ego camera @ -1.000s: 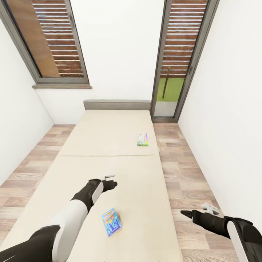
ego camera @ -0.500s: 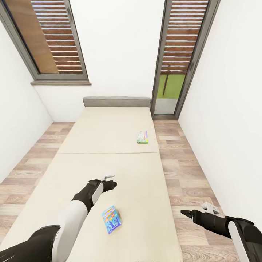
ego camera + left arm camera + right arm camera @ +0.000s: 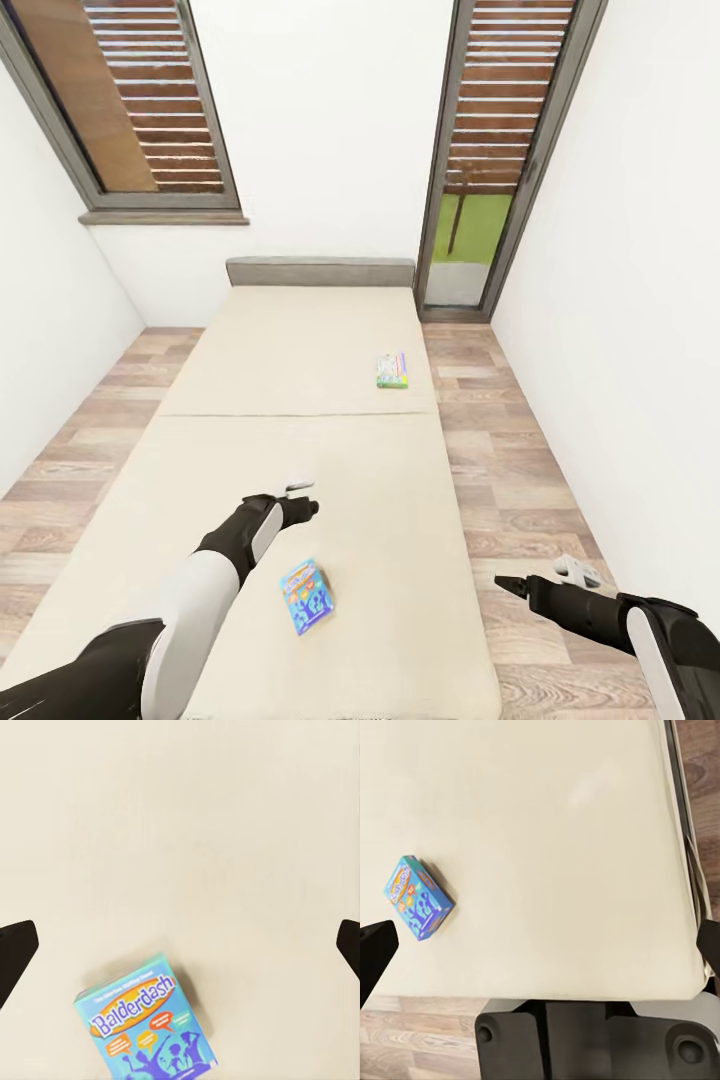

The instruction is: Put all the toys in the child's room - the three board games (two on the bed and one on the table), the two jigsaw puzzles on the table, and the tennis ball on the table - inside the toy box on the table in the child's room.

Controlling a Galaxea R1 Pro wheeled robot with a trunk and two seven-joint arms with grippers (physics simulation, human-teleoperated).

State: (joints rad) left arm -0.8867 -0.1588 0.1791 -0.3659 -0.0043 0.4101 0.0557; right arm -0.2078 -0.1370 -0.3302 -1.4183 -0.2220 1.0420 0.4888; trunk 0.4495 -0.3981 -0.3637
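A blue Balderdash board game (image 3: 306,596) lies flat on the near part of the beige bed (image 3: 330,470). My left gripper (image 3: 303,497) hovers open above the bed, just beyond that box. In the left wrist view the box (image 3: 146,1029) sits below the wide-apart fingertips (image 3: 15,952), untouched. A green board game (image 3: 392,370) rests farther up the bed near its right edge. My right gripper (image 3: 508,583) hangs open above the bed's near right part. Its wrist view shows the blue box (image 3: 418,898) and the bed's near edge.
Wooden floor (image 3: 520,480) runs along both sides of the bed, with white walls close by. A grey headboard (image 3: 320,271) stands against the far wall between a shuttered window (image 3: 130,100) and a glass door (image 3: 480,200). My dark base (image 3: 585,1039) stands at the bed's foot.
The whole picture has slid slightly upward, so the camera moved. Both arms and both board games keep their places on and around the bed.
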